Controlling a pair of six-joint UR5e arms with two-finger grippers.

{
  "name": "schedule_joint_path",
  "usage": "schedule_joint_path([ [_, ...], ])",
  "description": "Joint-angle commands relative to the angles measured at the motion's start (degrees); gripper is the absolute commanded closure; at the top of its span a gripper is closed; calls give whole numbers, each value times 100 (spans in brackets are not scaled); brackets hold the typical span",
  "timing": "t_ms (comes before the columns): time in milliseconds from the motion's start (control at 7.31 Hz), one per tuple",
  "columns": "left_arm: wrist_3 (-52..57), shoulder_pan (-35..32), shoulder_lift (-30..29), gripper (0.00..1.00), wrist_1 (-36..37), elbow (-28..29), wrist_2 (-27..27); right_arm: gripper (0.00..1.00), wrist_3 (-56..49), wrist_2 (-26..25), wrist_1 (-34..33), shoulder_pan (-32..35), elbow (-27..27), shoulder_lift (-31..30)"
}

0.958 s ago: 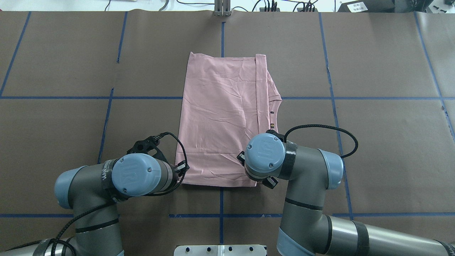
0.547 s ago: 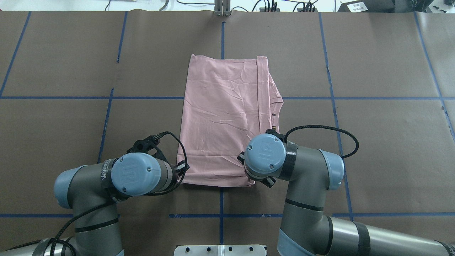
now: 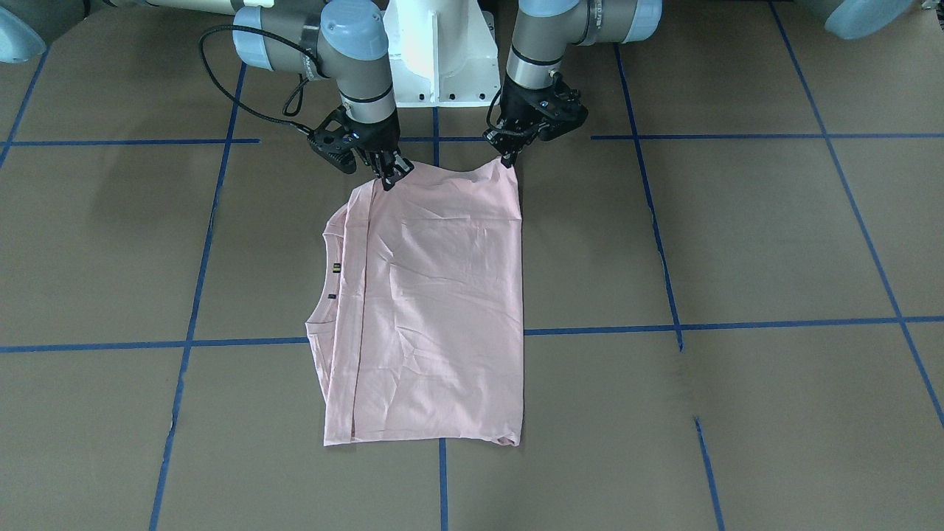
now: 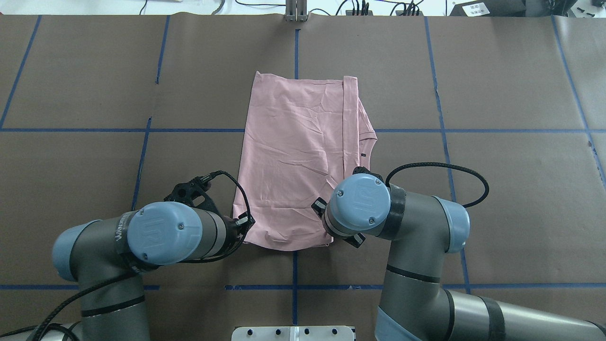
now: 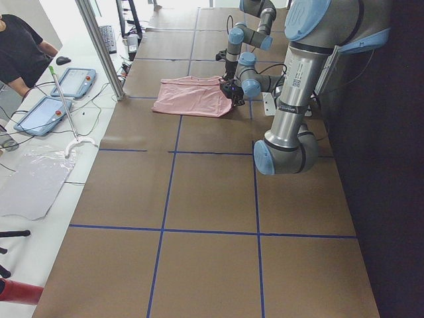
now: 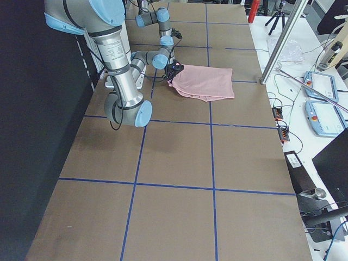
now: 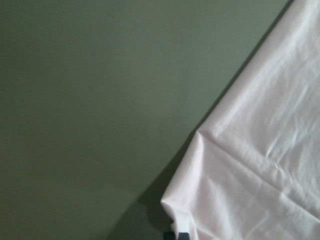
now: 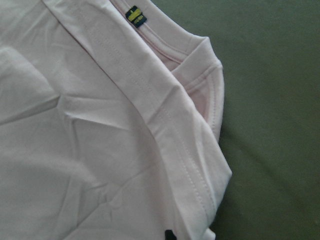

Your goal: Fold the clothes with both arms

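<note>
The pale pink T-shirt [image 4: 293, 142] lies back-up on the brown table, folded lengthwise, its collar and a sleeve showing along one side [image 3: 332, 295]. Its edge nearest the robot is raised off the table and sags between two held corners. My left gripper [image 3: 509, 161] is shut on one of those corners, and the left wrist view shows that corner of cloth [image 7: 260, 175]. My right gripper [image 3: 389, 179] is shut on the other corner, next to the folded sleeve [image 8: 200, 100]. From overhead, the wrists hide most of both grippers.
Blue tape lines cross the brown table cover [image 4: 497, 189]. The white pedestal base [image 3: 435, 51] stands right behind the grippers. Beyond the table's far edge are a metal post [image 4: 296, 12], cables, two tablets [image 5: 46, 112] and a seated person [image 5: 20, 46].
Both grippers have risen with the shirt's near corners. The near edge has lifted and now sags in the middle; the right wrist has shifted slightly away from the robot.
</note>
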Motion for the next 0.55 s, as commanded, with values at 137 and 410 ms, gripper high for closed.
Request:
schedule_joint_path([
  [137,-30,306,22,100,739,-681,-9,100,0,11,16,-161,810,-518],
  [410,-56,658,450,100,1048,-1381,-9,100,0,-7,16,-574,1022,-624],
])
